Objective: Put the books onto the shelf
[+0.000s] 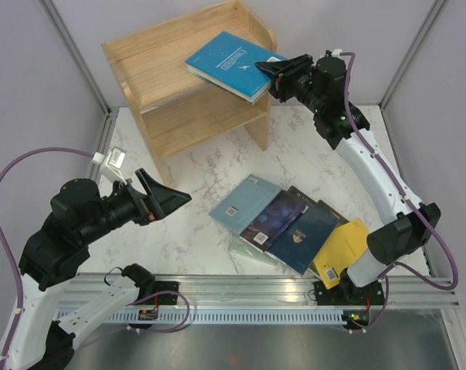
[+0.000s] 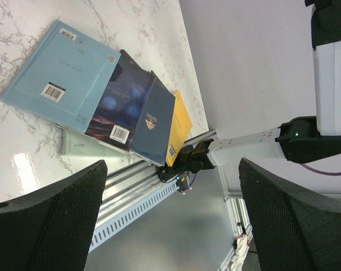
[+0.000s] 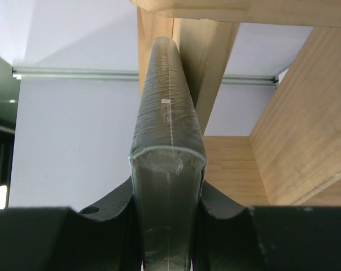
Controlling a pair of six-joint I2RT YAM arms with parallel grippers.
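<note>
As the overhead view shows it, table (image 1: pixel 194 166): white top with grey marble veining; a slotted metal rail (image 1: pixel 241 289) runs along its near edge and carries both arm bases.
Room: plain pale grey panels (image 1: pixel 32 77) close off the left, far and right sides, with metal posts in the far corners.
Shelf (image 1: pixel 152 58): light wood, two tiers, solid side panels and a low raised rim on top; it stands at the far edge, left of centre, turned at an angle to the table edges.
Teal book (image 1: pixel 229 62): held tilted over the right part of the top tier, its lower corner overhanging the front rim; whether it rests on the wood cannot be told.
Right gripper (image 1: pixel 270 71): partly closed, clamping the teal book by its right edge; in the wrist view the book's rounded edge (image 3: pixel 167 169) sits squeezed between the black fingers (image 3: pixel 114 203).
Obstruction: the right side panel (image 3: pixel 294 141) and the rim rise just beside the clamped book.
Left gripper (image 1: pixel 165 187): spread fully wide and holding nothing, raised above the near-left part of the table and aimed toward the pile.
Pile on the table: near the near edge, right of centre, fanned and overlapping: a pale blue book (image 1: pixel 242 202), a dark purple book (image 1: pixel 273 217), a navy book (image 1: pixel 304 235) and a yellow book (image 1: pixel 342 245), the last just beside the right arm's base; a pale book (image 1: pixel 248 248) lies partly beneath them.
Cables: purple leads (image 1: pixel 32 162) loop along both arms.
</note>
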